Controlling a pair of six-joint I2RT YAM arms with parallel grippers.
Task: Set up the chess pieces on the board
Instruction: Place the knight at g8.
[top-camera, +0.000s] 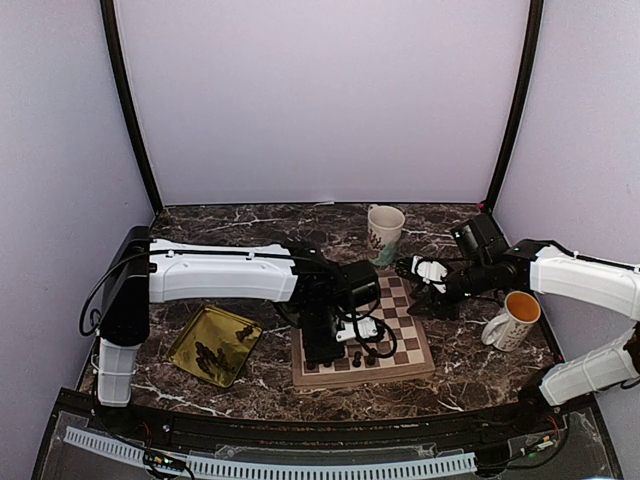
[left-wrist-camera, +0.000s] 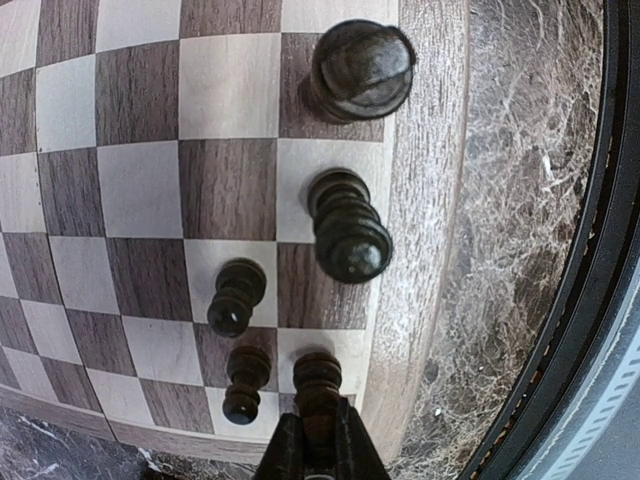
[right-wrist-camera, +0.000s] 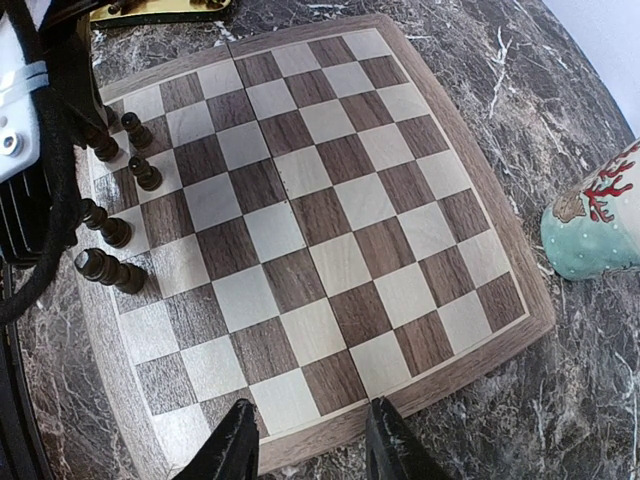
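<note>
The wooden board (top-camera: 410, 338) lies mid-table. My left gripper (left-wrist-camera: 318, 445) is shut on the top of a dark chess piece (left-wrist-camera: 318, 385), which stands upright over a cream square in the row beside the board's rim (left-wrist-camera: 425, 200). Two taller pieces (left-wrist-camera: 360, 70) (left-wrist-camera: 348, 235) stand in that same row, and two small pawns (left-wrist-camera: 235, 298) (left-wrist-camera: 245, 382) stand one row in. From above, the left gripper (top-camera: 338, 350) hides the held piece. My right gripper (right-wrist-camera: 312, 432) is open and empty over the board's (right-wrist-camera: 330, 210) right rim. More pieces (top-camera: 208, 354) lie in the gold tray (top-camera: 238, 322).
A white mug with a teal base (top-camera: 385, 230) stands just beyond the board's far edge, close to the right wrist. A second white mug (top-camera: 515, 320) sits right of the board under the right forearm. The left arm's cables (right-wrist-camera: 40, 200) hang over the board's piece side.
</note>
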